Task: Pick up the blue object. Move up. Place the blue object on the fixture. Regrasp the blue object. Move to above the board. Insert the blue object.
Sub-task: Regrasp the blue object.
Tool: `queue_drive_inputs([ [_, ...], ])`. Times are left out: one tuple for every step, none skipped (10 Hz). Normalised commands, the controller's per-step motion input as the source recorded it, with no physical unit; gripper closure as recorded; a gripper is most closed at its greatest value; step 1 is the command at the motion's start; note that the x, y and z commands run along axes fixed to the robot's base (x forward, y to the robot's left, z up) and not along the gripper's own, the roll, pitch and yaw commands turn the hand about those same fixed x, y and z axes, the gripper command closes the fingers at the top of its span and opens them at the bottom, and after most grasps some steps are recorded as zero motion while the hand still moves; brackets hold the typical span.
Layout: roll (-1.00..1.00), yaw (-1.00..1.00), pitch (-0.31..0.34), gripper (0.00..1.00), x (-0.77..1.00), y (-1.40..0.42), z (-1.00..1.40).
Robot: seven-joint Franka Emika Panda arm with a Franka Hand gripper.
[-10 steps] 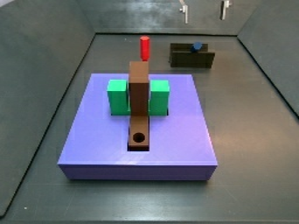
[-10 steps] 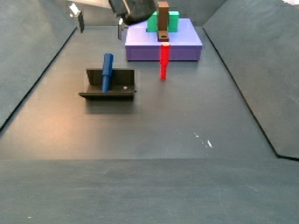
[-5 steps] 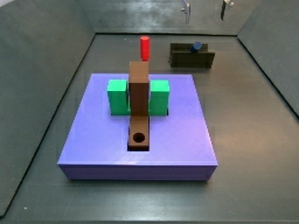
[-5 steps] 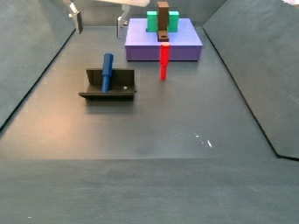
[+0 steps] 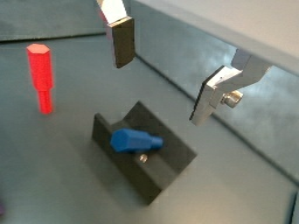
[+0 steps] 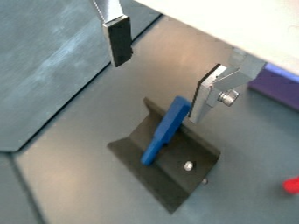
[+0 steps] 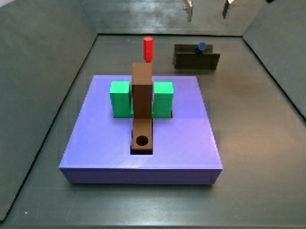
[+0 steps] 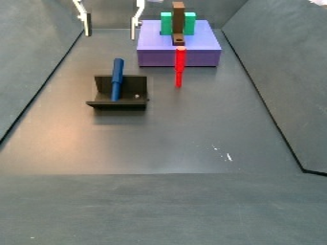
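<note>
The gripper (image 5: 163, 70) hangs high over the fixture (image 5: 149, 166) with its flat silver plates spread wide and nothing between them, so there's lots of free air below. The slim blue peg (image 8: 118, 77) leans in the fixture's notch, tilted, top end sticking out. The red peg (image 8: 179, 68) stands upright nearby on the smooth grey bench (image 8: 192, 144), near the lavender board (image 7: 180, 143).
</note>
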Motion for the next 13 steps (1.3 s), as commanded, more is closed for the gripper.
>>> queue_drive_inputs([
  [1.00, 0.31, 0.077, 0.00, 0.00, -0.04, 0.02],
  [1.00, 0.30, 0.023, 0.00, 0.00, -0.05, 0.03],
  [1.00, 0.23, 0.000, 0.00, 0.06, -0.09, 0.05],
  [1.00, 0.18, 0.000, 0.00, 0.14, -0.13, 0.06],
  [1.00, 0.16, 0.000, 0.00, 0.17, -0.25, 0.01],
  [1.00, 0.13, -0.003, 0.00, 0.08, -0.31, 0.00],
  [0.87, 0.13, 0.000, 0.00, 0.05, -0.29, 0.00],
  [-0.03, 0.00, 0.000, 0.00, 0.00, 0.00, 0.00],
  [0.00, 0.00, 0.000, 0.00, 0.00, 0.00, -0.04],
  [-0.27, 0.07, -0.483, 0.00, 0.00, 0.05, -0.26],
  [-0.31, 0.12, -0.840, 0.00, 0.00, 0.05, -0.33],
  [-0.20, 0.13, -0.957, 0.00, 0.00, 0.02, -0.26],
  [0.00, 0.13, -0.826, 0.00, 0.00, 0.00, -0.16],
])
